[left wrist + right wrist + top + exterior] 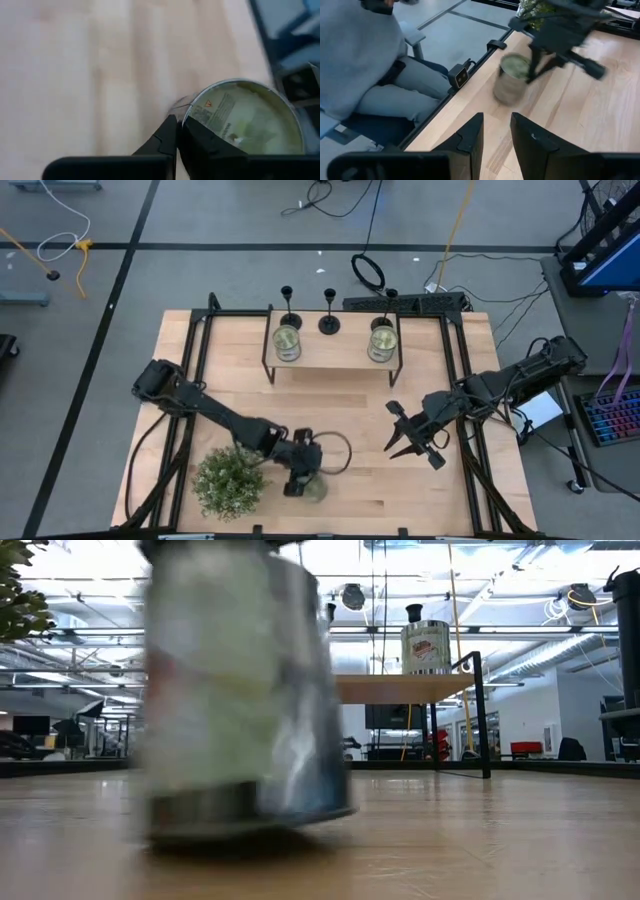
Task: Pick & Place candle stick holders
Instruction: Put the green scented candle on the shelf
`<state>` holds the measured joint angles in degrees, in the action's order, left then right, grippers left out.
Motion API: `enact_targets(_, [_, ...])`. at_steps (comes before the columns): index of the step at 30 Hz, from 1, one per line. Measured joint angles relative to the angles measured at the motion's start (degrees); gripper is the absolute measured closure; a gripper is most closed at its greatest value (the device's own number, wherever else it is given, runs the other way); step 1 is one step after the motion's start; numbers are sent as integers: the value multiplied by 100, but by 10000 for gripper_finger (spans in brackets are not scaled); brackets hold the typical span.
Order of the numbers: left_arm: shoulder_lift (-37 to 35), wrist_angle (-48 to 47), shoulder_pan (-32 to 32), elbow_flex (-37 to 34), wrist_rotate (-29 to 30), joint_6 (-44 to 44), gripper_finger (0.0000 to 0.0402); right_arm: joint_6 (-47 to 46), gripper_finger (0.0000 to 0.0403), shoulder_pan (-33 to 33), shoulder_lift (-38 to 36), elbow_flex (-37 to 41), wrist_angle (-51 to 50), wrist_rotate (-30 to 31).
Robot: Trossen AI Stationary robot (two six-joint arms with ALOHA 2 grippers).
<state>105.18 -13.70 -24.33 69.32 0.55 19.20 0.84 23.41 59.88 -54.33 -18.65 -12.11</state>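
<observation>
Three black candle stick holders (288,320) (329,323) (391,302) stand by their round bases at the back of a small wooden shelf (333,352). No gripper is near them. My left gripper (300,476) is at the near edge, right of the green plant (230,480), shut on a metal tin candle (313,489). The tin also shows blurred in the low view (240,700) and in the right wrist view (511,76). My right gripper (408,440) is open and empty over the table's right half. My left gripper pinches the tin's upper rim (186,111) between its two fingers, one finger (166,137) outside the wall and the other (205,142) over the tin's top. The fingers come from above, slanting down. The tin stands slightly tilted; whether its base (250,812) touches the table I cannot tell.
Two more tin candles (287,342) (382,340) stand on the shelf. A black frame (200,340) runs along the table's sides. A seated person in grey (365,65) is at the table's near edge. Bare wood lies between the two grippers (350,405).
</observation>
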Motion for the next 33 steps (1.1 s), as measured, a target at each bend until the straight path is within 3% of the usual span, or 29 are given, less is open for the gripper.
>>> enact_targets(9, [-45, -55, 919, 58, 169, 413, 395, 1, 312, -4, 2, 2, 43, 27])
enact_targets(13, [-194, -374, 1237, 393, 496, 540, 396, 35, 312, -4, 2, 2, 42, 27])
enact_targets(20, [-236, -2183, 1574, 1816, 1502, 0, 398, 343, 312, -6, 2, 2, -2, 35])
enact_targets(24, [-236, -2652, 1990, 2627, 1899, -117, 399, 336, 312, -6, 2, 2, -32, 314])
enact_targets(30, [-223, -3425, 2822, 3603, 1868, -520, 400, 330, 312, -8, 2, 2, -348, 916])
enact_targets(33, [-244, -3594, 3243, 3789, 1912, -523, 400, 330, 312, -8, 4, 2, -466, 926])
